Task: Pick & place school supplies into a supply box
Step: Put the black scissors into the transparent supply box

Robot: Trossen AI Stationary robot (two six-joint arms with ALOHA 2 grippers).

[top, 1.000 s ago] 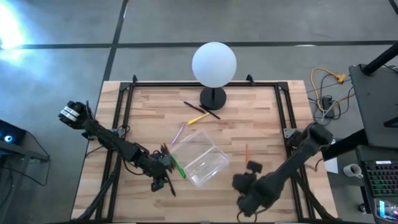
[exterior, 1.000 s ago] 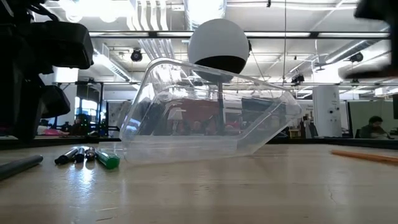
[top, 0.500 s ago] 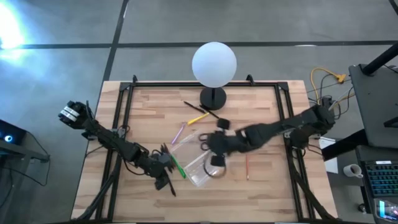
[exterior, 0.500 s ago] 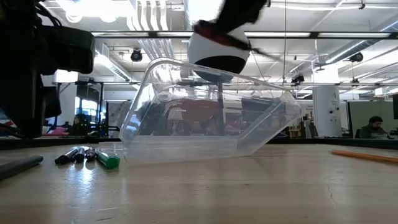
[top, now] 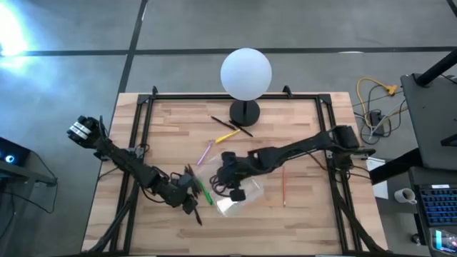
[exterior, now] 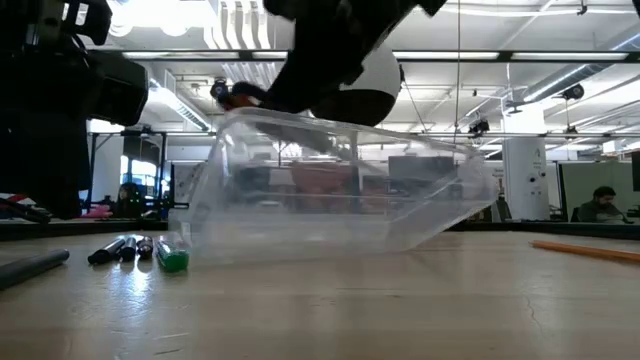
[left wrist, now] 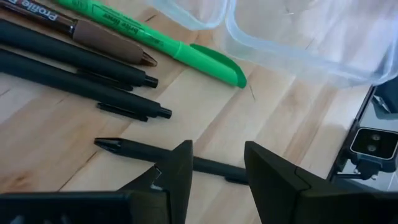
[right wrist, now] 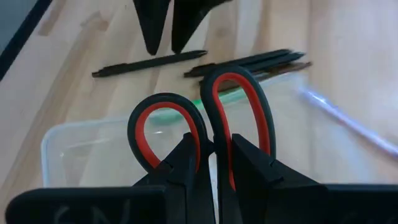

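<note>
Holding the red-handled scissors [right wrist: 202, 127] by the neck just below the two loops, the right gripper [top: 230, 173] hangs over the supply box [top: 235, 191], its fingers [right wrist: 184, 163] closed to a narrow gap around the tool. The clear box lies on the desk near the middle, a little toward the front edge. In the low view it sits flat on the wood.

The left gripper [left wrist: 214, 165] waits low over the desk just beside the box's left end, its fingers [left wrist: 177, 168] parted with nothing between them, poised above a lone black pen [left wrist: 161, 152]. Beyond that pen lie two more black pens [left wrist: 81, 78], an orange-brown one [left wrist: 106, 43] and a green pen [left wrist: 180, 53], the green one lying right by the box wall. A pink pencil [top: 205, 152] and a yellow one [top: 227, 135] lie farther back toward the globe lamp [top: 245, 74], and an orange pencil [top: 283, 187] rests to the right of the box.

The likeliest trouble is the box itself. It is light, so a release from this height, or a brush from the arm, could tip or slide it and let the scissors bounce out. The loops may also catch on the rim if the drop falls off-centre. With both grippers working so near the same end of the box, a collision is possible too.
</note>
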